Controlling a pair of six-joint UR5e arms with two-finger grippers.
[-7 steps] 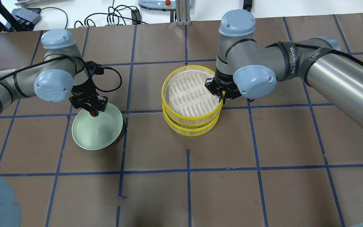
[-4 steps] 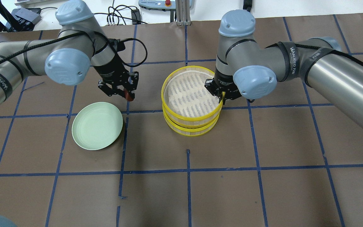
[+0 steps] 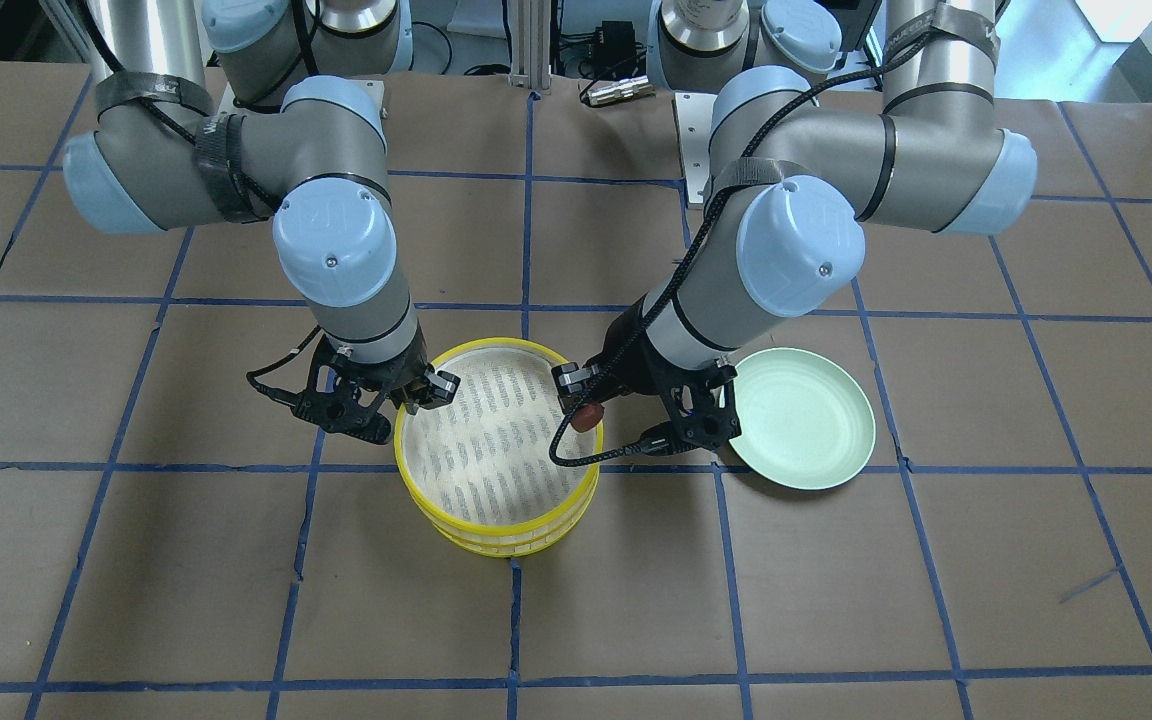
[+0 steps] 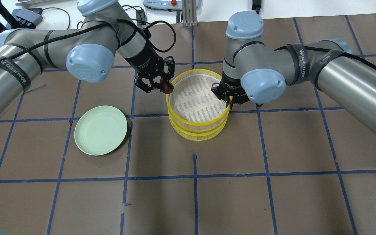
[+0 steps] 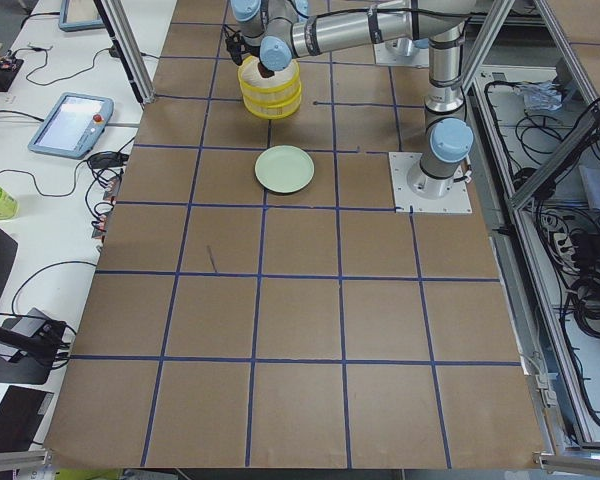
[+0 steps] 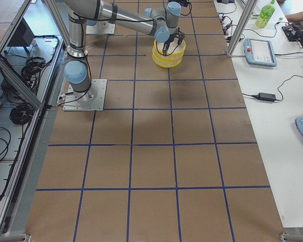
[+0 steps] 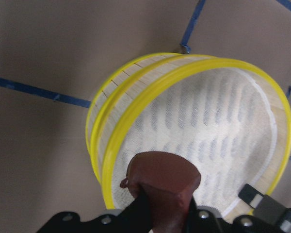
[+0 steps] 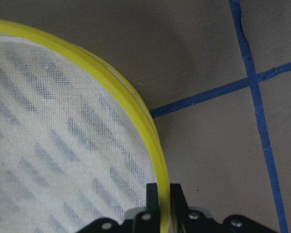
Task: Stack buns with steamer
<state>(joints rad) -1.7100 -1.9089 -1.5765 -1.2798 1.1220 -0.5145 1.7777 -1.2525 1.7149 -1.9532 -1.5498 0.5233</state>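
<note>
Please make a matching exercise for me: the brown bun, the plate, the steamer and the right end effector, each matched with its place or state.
Column one:
1 brown bun
2 plate
3 steamer
4 right end effector

Column two:
A clamped on the steamer's yellow rim
B held in the left end effector
C two tiers, stacked
D lies flat beside the steamer

Pairs: 1-B, 2-D, 3-C, 4-A

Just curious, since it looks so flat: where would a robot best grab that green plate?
The plate lies flat and looks too wide to span, so probably pinch its raised rim from straight above, one jaw inside and one outside the thin edge.
</note>
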